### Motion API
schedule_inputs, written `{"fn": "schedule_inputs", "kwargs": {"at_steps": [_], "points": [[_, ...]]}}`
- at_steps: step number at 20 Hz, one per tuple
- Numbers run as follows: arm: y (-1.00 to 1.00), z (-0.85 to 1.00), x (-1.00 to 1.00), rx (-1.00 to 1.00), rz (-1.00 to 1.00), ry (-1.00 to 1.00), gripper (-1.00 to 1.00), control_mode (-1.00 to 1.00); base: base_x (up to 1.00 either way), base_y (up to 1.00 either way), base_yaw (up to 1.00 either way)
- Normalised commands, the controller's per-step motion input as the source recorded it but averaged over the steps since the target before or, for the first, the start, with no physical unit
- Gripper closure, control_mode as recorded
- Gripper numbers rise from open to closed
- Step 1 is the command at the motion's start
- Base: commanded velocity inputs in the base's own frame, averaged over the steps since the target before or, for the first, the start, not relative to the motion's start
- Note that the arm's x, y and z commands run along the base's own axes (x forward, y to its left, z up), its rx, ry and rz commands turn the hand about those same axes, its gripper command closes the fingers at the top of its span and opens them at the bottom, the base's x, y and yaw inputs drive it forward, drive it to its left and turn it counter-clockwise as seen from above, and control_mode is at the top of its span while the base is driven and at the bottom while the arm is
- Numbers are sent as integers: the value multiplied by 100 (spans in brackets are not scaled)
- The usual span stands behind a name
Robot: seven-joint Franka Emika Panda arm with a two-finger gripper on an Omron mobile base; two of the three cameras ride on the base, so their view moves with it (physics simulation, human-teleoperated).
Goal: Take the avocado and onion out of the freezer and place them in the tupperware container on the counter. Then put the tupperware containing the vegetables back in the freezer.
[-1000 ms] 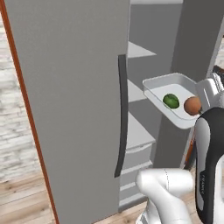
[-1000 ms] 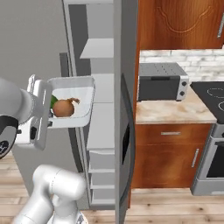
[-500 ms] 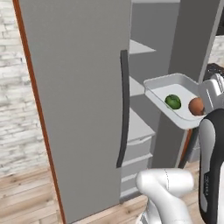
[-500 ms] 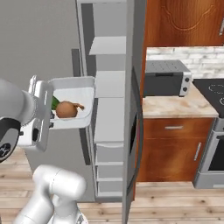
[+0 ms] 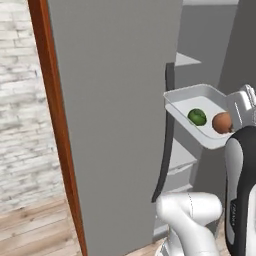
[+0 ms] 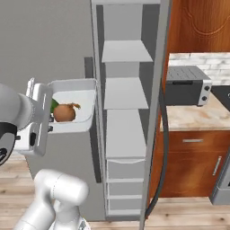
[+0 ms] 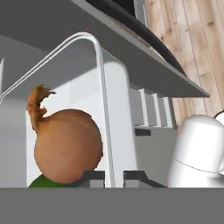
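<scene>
Tupperware container — rim clamped in tool

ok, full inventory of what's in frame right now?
Shallow pale grey-white tupperware container: 1, held up in front of the open freezer.
Orange-brown round onion: 1, in the container.
Dark green roundish avocado: 1, in the container beside the onion.
Tall grey freezer: 1, door open, pale grey shelves inside.
Dark curved door handle: 1, on the freezer door.
Grey toaster-oven box: 1, on the counter.
Beige speckled counter: 1, over reddish-brown cabinets, right of the freezer.
Gripper: 1, shut on the container's rim.
</scene>
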Motion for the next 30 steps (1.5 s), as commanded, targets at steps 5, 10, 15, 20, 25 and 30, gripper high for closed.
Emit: {"fn": "schedule_inputs", "kwargs": {"at_steps": [5, 10, 15, 20, 25, 30], "points": [[0, 0, 0, 0, 0, 0, 100, 100, 90, -38, -7], [0, 0, 0, 0, 0, 0, 100, 100, 42, -79, -8], [0, 0, 0, 0, 0, 0, 100, 100, 29, -81, -7], [0, 0, 0, 0, 0, 0, 100, 100, 31, -18, -2], [0, 0, 0, 0, 0, 0, 100, 100, 2, -8, 0], [0, 0, 0, 0, 0, 0, 100, 100, 0, -10, -1]]}}
